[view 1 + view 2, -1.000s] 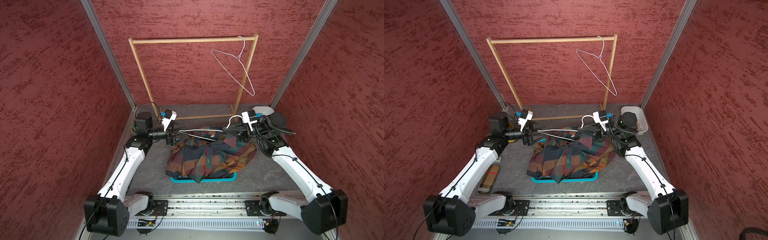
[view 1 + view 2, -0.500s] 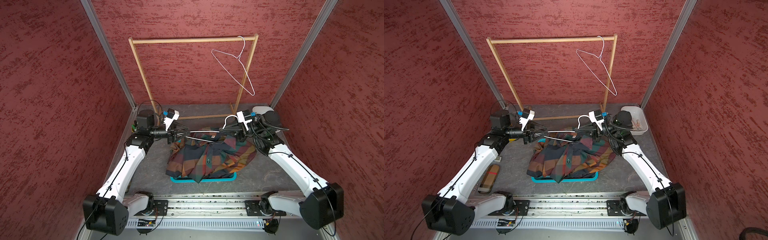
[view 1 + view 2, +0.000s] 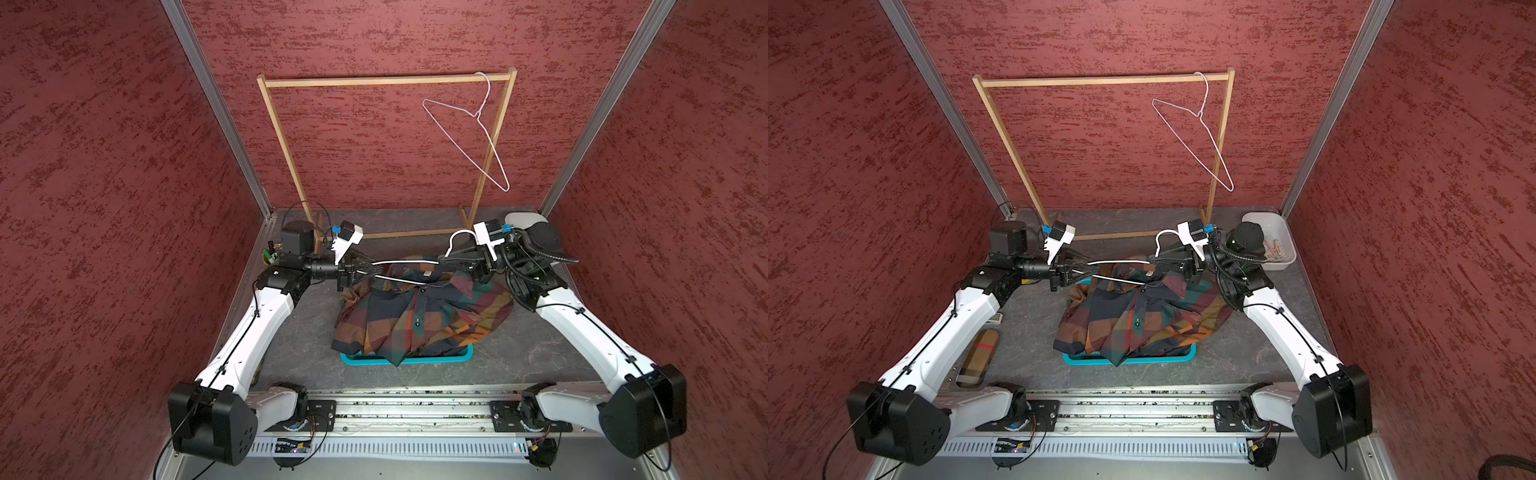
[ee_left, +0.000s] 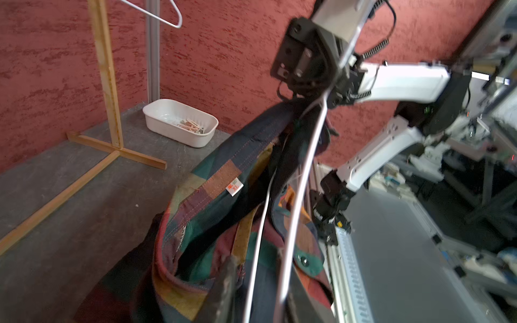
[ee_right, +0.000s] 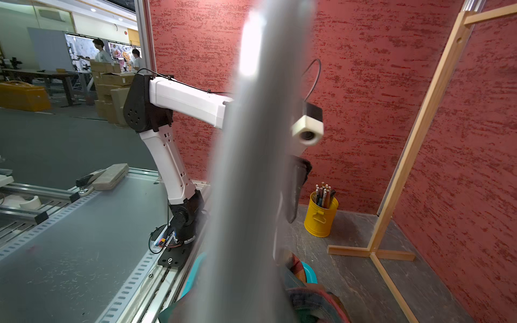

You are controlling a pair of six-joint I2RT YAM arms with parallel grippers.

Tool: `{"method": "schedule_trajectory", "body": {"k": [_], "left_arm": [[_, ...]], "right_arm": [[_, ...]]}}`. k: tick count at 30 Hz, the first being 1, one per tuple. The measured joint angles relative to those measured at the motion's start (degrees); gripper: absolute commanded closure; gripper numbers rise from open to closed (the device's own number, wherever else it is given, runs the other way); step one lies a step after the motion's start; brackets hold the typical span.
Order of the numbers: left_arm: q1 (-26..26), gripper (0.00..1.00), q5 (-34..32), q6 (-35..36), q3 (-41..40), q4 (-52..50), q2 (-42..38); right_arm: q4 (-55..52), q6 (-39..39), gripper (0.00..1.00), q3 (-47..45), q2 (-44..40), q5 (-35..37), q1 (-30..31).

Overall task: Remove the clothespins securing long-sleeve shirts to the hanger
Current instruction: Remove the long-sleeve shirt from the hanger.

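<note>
There, left pincer (image 3: pixel 372 271) just closed on the hanger (image 3: pixel 405 262) tip, right pincer (image 3: pixel 446 261) clamped at its neck. Braced at 2 points now, shirt (image 3: pixel 419 320) sagging below

Plaid shirt (image 3: pixel 419 316): navy, green, orange and maroon blocks. Collar hangs on the hanger (image 3: pixel 405 262), white wire, roughly level above the counter (image 3: pixel 299 332); hem heaped over teal tray (image 3: pixel 436 358). Clothespins (image 4: pixel 190 126): loose pile inside white tub (image 4: pixel 167 133).
</note>
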Motion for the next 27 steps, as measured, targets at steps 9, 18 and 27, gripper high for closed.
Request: {"method": "schedule_trajectory", "body": {"k": [9,18,27], "left_arm": [[0.2,1.0,0.9,1.8,0.6,-0.5,-3.0],[1.4,1.0,-7.8,1.7,0.9,-3.4,-12.1],[1.3,1.0,-23.1,1.2,0.7,-3.7,-18.2]], "right_arm": [[-1.9,-1.0,0.68,0.9,0.1,4.1,-0.4],[-13.1,-5.4,0.47,0.7,-2.8,18.6,-0.2],[-23.4,-6.2,0.41,-2.8,-13.0,36.9,-1.9]]}}
